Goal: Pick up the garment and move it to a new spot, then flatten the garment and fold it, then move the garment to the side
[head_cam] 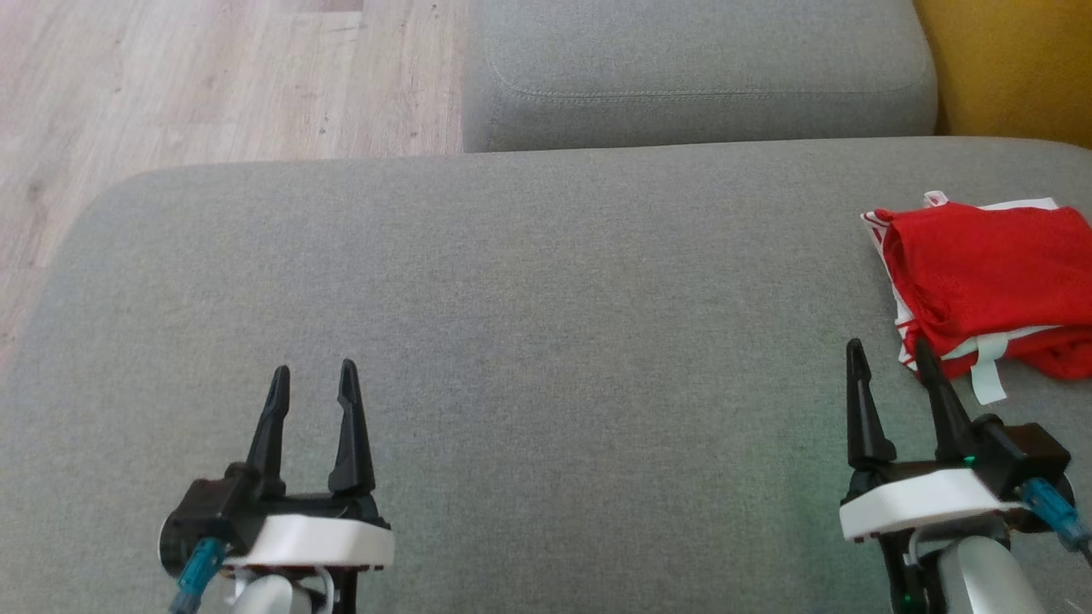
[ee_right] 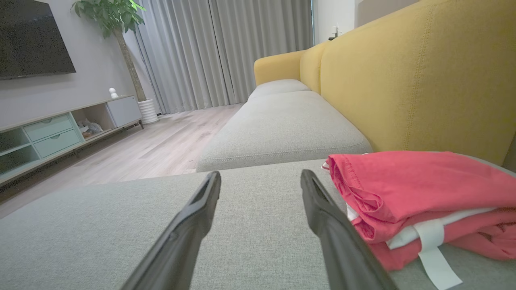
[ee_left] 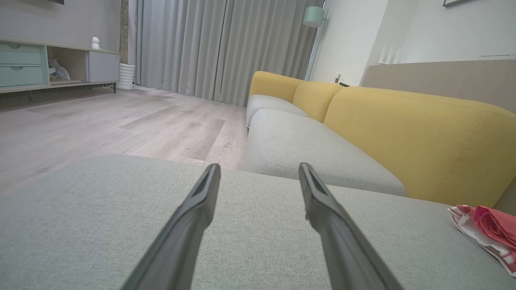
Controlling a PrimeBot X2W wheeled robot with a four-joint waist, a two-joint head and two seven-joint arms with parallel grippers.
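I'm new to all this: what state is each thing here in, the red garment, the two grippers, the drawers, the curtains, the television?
Red garment: folded, lying loose at the right end of the grey cushion, not held.
Left gripper: open, empty.
Right gripper: open, empty, just beside the garment.
Drawers: shut.
Curtains: drawn closed.
Television: screen dark.

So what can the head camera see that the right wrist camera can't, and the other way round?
Head view, not the right wrist view: the left gripper, open. Right wrist view, not the head view: the TV, the plant, the curtains. Both: the red garment, folded on the grey sofa seat, beside the open right gripper.
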